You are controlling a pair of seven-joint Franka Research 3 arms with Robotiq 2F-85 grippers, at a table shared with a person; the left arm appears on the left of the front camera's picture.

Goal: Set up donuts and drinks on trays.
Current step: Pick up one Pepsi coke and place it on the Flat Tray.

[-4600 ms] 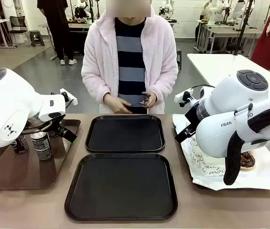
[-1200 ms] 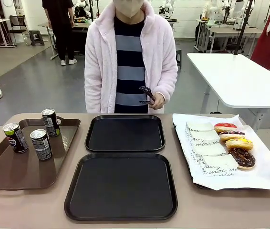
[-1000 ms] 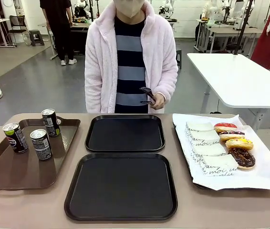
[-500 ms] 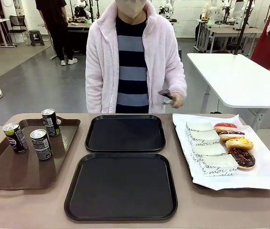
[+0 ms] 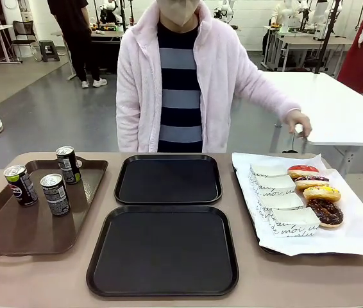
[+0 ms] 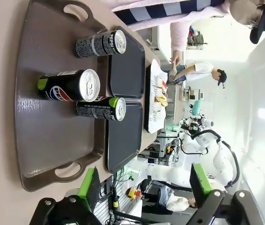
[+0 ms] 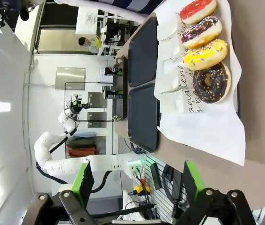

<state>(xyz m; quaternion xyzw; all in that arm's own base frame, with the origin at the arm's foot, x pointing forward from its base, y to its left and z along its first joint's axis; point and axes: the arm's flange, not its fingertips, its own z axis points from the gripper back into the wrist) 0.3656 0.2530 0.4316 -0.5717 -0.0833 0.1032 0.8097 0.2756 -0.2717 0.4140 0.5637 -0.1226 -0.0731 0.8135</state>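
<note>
Two black trays lie bare at the table's middle, the far one (image 5: 168,179) and the near one (image 5: 163,250). Three drinks (image 5: 55,194) stand on a brown tray (image 5: 15,234) at the left; in the left wrist view they are the cans (image 6: 71,86) ahead of my open left gripper (image 6: 145,185). Several donuts (image 5: 322,192) beside white sleeves lie in a row on white paper at the right. My right gripper (image 7: 138,183) is open, away from the donuts (image 7: 206,54), and holds nothing.
A person in a pink jacket stands at the far side, one hand (image 5: 299,122) stretched out to the right beyond the paper-lined tray (image 5: 354,237). A white table (image 5: 322,102) stands behind at the right.
Both arms have drawn back from over the table. The person's hand, earlier held in front of the body with a dark tool, has swung out to the right.
</note>
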